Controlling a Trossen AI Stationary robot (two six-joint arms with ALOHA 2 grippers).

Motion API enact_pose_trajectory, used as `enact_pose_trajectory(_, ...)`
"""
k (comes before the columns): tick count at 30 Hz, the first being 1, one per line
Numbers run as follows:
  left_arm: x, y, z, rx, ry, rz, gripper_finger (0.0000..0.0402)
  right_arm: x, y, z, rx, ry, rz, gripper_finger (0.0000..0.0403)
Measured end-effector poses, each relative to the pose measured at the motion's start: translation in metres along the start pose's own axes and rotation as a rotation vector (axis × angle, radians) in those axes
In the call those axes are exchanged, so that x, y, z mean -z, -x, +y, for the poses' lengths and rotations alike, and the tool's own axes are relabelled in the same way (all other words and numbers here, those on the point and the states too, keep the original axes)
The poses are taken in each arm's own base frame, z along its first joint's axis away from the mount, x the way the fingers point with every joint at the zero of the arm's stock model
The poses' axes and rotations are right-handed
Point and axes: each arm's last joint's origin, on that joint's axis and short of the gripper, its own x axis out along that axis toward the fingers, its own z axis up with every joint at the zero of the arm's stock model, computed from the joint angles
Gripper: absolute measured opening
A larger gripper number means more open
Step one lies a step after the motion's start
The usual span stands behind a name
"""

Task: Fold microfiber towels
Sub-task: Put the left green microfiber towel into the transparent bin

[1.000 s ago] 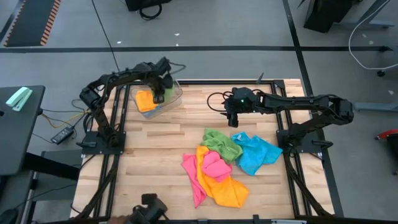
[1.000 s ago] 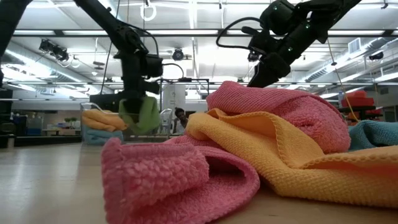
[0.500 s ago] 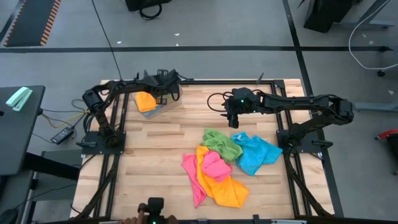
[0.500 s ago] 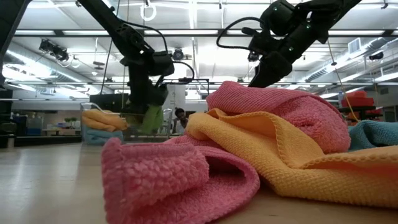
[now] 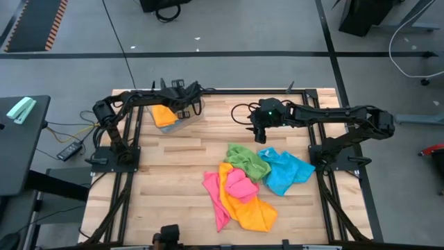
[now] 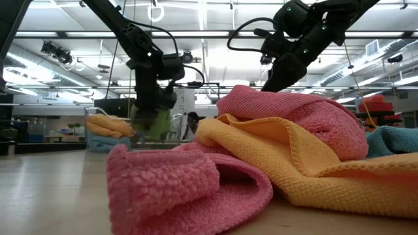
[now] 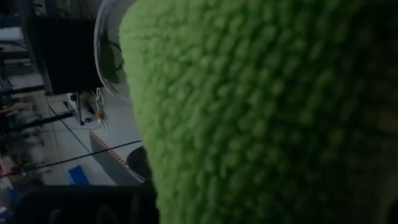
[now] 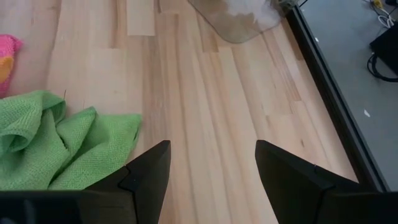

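A clear plastic bin (image 5: 182, 118) stands at the table's far left corner with a folded orange towel (image 5: 162, 112) in it. My left gripper (image 5: 186, 105) reaches into the bin, shut on a folded green towel (image 6: 151, 125) that fills the left wrist view (image 7: 261, 112). Loose towels lie in a heap right of centre: green (image 5: 246, 161), blue (image 5: 286, 170), pink (image 5: 236, 186) and orange-yellow (image 5: 248, 207). My right gripper (image 8: 211, 155) hovers open above bare wood just beyond the heap's green towel (image 8: 56, 146). My left gripper holds the green towel by its upper part (image 6: 154, 116), coming slanting down from above. The cloth itself hides the fingers in the wrist view. The folded towel hangs below the gripper, down inside the bin beside the orange towel (image 6: 108, 124).
Bare wood (image 5: 180, 160) lies between the bin and the heap. The bin's rounded corner (image 8: 233, 28) shows beyond my right gripper. The dark table frame (image 5: 326, 201) runs along the edges, and the arm bases stand at the left and right sides.
My left gripper has stayed at the bin, turning and tipping at the wrist. The green towel still hangs from it at the bin.
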Motion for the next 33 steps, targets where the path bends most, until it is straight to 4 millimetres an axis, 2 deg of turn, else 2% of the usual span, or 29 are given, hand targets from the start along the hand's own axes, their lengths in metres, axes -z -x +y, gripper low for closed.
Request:
enact_pose_trajectory(12,0.002,0.0,-0.004,0.1,-0.01,-0.015,0.019,0.0,0.0,0.0,0.001,0.004,0.0,0.0243)
enact_pose_trajectory(17,0.004,0.0,-0.006,0.115,-0.097,-0.001,0.0215,0.0,0.0,0.0,0.001,0.004,0.0,0.0243)
enact_pose_trajectory(21,0.004,0.0,-0.006,0.114,-0.134,-0.004,0.0212,0.0,0.0,0.0,0.001,0.004,-0.001,0.0243)
enact_pose_trajectory(26,0.005,0.002,-0.004,0.111,-0.177,-0.013,0.0186,0.0,0.0,0.0,0.001,0.004,0.0,0.0243)
enact_pose_trajectory(33,0.013,0.013,0.003,0.29,-0.183,-0.109,0.0115,0.0,0.0,0.0,0.0,0.003,0.002,0.0243)
